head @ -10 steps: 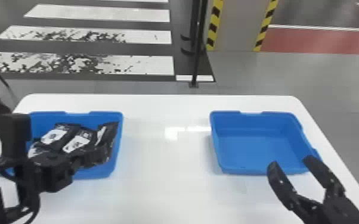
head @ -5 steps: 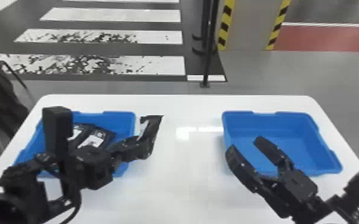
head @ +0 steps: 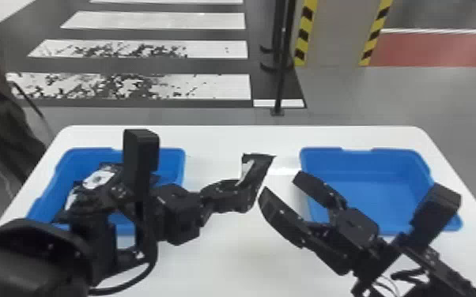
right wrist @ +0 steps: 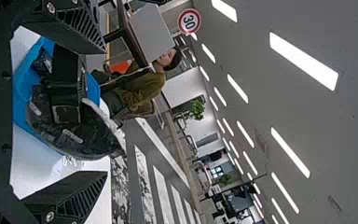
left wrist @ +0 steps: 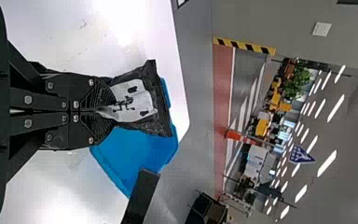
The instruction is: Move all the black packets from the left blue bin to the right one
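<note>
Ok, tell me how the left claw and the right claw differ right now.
The left claw has its fingers closed on a black packet; the right claw has its fingers spread and grips nothing. In the head view, the left claw points toward the robot's right, while the right claw points forward and to the robot's left. Both are black and two-fingered.

I see my left gripper (head: 245, 197) and right gripper (head: 282, 185) in black. The packet (head: 264, 164) I grip on the left is black, its white patch darkly marked. Both the left bin (head: 172, 164) and right bin (head: 367, 166) look plain blue to me, the table (head: 225, 142) white. Far off, I see white stripes (head: 154, 20) on dark floor, yellow-and-black hazard bands (head: 305, 33), and a red strip (head: 446, 49) at right.
</note>
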Robot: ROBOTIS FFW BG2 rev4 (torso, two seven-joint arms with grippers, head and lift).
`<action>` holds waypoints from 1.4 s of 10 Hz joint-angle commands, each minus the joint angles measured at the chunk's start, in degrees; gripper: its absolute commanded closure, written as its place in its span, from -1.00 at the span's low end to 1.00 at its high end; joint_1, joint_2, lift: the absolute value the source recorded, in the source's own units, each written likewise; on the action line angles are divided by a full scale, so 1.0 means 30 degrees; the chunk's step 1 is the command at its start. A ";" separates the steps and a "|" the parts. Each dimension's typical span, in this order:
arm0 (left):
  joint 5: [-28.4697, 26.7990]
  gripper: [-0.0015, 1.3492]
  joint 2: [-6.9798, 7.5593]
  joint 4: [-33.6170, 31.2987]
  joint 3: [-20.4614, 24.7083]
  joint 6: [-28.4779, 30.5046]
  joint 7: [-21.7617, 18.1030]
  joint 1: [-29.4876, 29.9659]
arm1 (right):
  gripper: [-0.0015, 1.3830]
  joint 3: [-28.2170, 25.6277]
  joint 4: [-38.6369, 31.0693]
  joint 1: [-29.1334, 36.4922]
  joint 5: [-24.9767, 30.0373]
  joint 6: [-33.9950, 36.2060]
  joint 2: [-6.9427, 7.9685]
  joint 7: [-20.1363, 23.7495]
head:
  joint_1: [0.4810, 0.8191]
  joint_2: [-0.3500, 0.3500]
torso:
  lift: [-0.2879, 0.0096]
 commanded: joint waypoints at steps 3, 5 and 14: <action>0.0571 0.79 0.0111 0.0426 -0.1714 -0.0083 -0.0028 -0.0798 | -0.86 0.0591 0.1381 -0.1421 0.0301 0.0014 -0.0517 -0.0059 | 0.27 -0.12 | -0.01; 0.0800 0.79 0.0140 0.0473 -0.1829 -0.0130 0.0001 -0.0752 | -0.86 0.0591 0.1850 -0.1796 0.0606 -0.0361 -0.0605 -0.0499 | 0.27 -0.19 | -0.01; 0.0800 0.79 0.0111 0.0473 -0.1524 -0.0083 -0.0028 -0.0517 | -0.79 0.0134 0.2178 -0.1890 -0.0384 -0.0267 -0.0546 -0.0850 | 0.27 -0.36 | -0.01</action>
